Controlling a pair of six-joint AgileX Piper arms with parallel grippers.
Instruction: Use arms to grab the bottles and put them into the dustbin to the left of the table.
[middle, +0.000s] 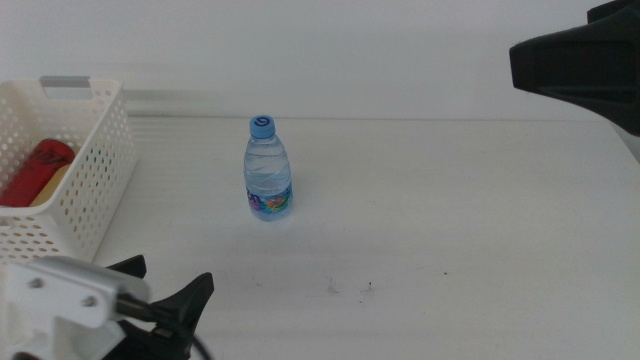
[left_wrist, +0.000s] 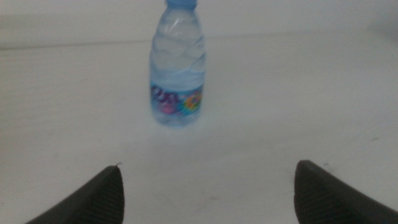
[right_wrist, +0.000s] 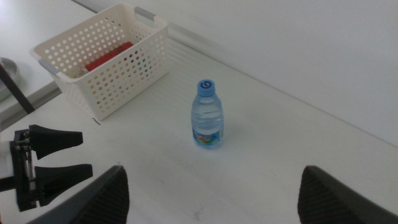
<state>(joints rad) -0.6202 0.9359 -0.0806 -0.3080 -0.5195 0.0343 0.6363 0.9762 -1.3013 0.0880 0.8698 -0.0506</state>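
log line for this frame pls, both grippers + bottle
left gripper: open, low, facing water bottle | right gripper: open, raised at the right | bottle: upright on table | basket: red can inside

Left gripper (middle: 170, 290): matte black, wedge-shaped jaws tapering to points, mounted on a white housing with two small dark screw holes; a black cable trails below. Right gripper (right_wrist: 211, 186): same dark wedge jaws; seen overhead as a bulky black shape.
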